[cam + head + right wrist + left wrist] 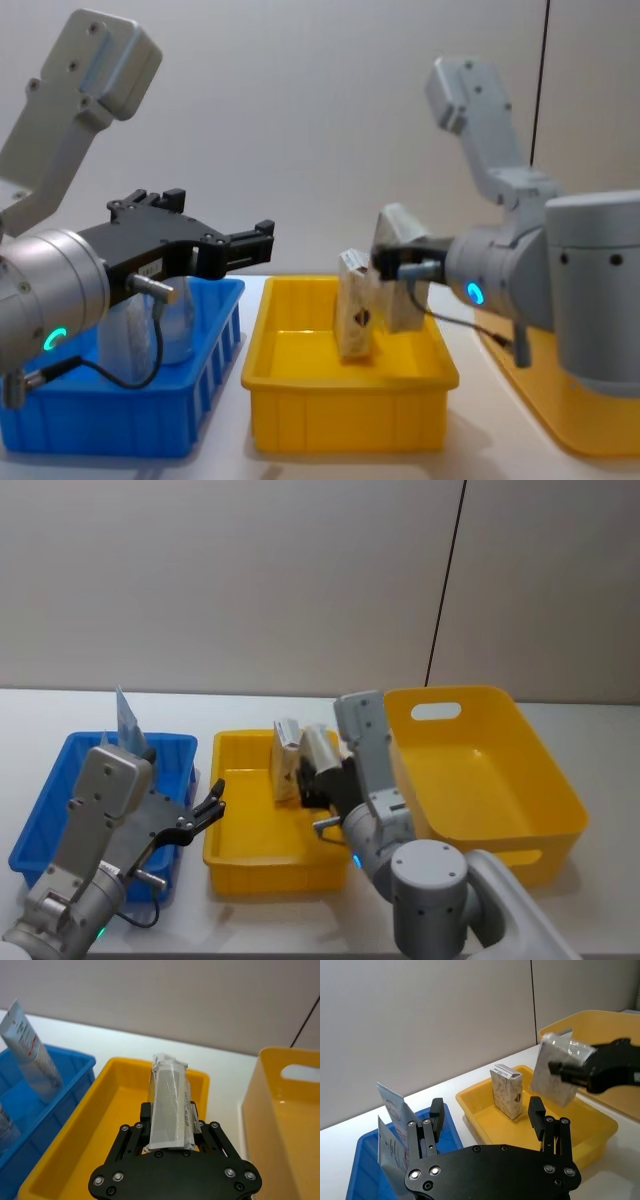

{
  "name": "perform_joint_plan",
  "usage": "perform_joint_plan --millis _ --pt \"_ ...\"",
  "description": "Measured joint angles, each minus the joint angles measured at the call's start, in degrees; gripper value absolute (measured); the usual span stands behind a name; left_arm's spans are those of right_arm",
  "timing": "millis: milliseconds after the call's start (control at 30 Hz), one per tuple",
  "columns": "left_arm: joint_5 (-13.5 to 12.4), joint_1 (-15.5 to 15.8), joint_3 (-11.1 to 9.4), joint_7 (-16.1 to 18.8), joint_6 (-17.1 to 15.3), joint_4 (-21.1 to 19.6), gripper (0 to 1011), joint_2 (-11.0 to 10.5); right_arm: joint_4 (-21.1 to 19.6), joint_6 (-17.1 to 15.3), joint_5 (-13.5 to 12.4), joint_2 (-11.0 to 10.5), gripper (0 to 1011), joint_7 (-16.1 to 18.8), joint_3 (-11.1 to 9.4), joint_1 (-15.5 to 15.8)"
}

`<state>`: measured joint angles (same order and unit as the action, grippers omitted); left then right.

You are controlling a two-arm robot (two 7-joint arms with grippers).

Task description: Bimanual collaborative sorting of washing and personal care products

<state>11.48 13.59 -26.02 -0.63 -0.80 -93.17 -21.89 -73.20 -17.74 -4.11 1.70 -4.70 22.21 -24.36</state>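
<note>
Chest view, centre: right gripper (400,268) clamps carton (398,232) above small tub (345,410) | second carton (355,318) already inside | tubes (392,1104) in crate (45,815), lower left | left gripper (262,245) spread | sorting looks partway

Bright, even, soft indoor light.
Shadows on the tabletop (60,715) are faint; in the left wrist view, the carton (555,1075) at 2 o'clock is blurred.

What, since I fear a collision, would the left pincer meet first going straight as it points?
Probably the upright cream carton in the small yellow tub; the left pincer may pass above it.
</note>
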Motion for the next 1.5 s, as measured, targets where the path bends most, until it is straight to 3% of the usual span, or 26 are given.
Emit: perform_joint_plan --millis 300,633,1000,1500 --pt "0.0 0.0 0.0 0.0 0.0 0.0 1001 0.0 -4.4 3.5 2.0 -1.6 370 -2.9 -2.0 1.4" --pt "0.0 0.0 0.0 0.0 0.0 0.0 1001 0.0 -8.7 3.6 4.4 -3.6 370 -6.6 -5.0 2.5" --pt "0.0 0.0 0.0 0.0 0.0 0.0 1001 0.0 -10.5 -1.4 5.3 -5.3 370 -7.3 -7.6 2.6" --pt "0.0 0.0 0.0 0.0 0.0 0.0 1001 0.0 -8.1 -8.3 3.2 -6.7 370 -2.1 -9.7 1.2"
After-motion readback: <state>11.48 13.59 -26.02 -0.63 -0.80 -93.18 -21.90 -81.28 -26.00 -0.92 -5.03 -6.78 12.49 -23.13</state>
